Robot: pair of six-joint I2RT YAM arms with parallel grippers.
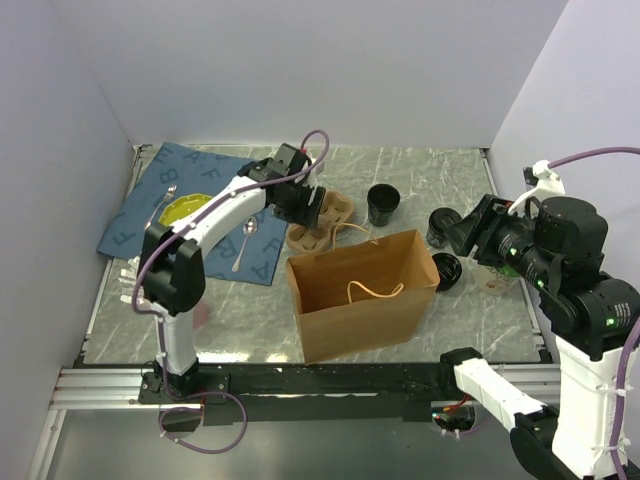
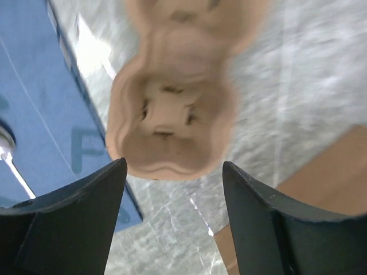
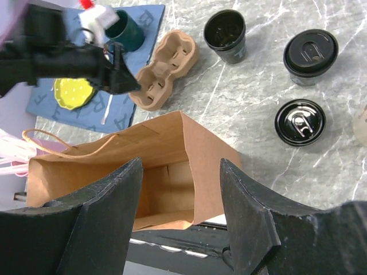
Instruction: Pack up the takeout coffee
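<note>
1. Left gripper is spread wide and empty. It hovers over the pulp cup carrier, and I see no finger touching it.
2. My right gripper is just as wide and just as empty, hanging high to the right of the open paper bag.
3. On the overhead view, with the bag as the dial's centre, the takeout coffee stands lidded on the table at about 2 o'clock, outside the bag. The carrier lies at 11 o'clock.
4. Wrong pick: a lidless black cup stands at 1 o'clock, near the coffee, and a loose lid lies at 3 o'clock. Dark things this close together could lead me to close on the wrong one.
5. Crushing: the coffee looks like a paper cup. I judge that a hard squeeze could buckle the wall, pop the lid or tip the cup.
6. Bag trouble: nothing braces the bag, and one handle droops into its mouth. A cup coming down could snag that loop or catch the rim, and so shove or fold the bag.
7. Arm clash: the left arm works close to the bag's far edge, so both arms heading for the bag at once could collide.
8. Hard to read:
   - On the overhead view my right gripper covers part of the coffee.
   - The left wrist view is blurred, but the gripper is clearly a few centimetres above the carrier.
   - I cannot tell whether either cup holds liquid.
   - Only part of the bag's floor shows.
</note>
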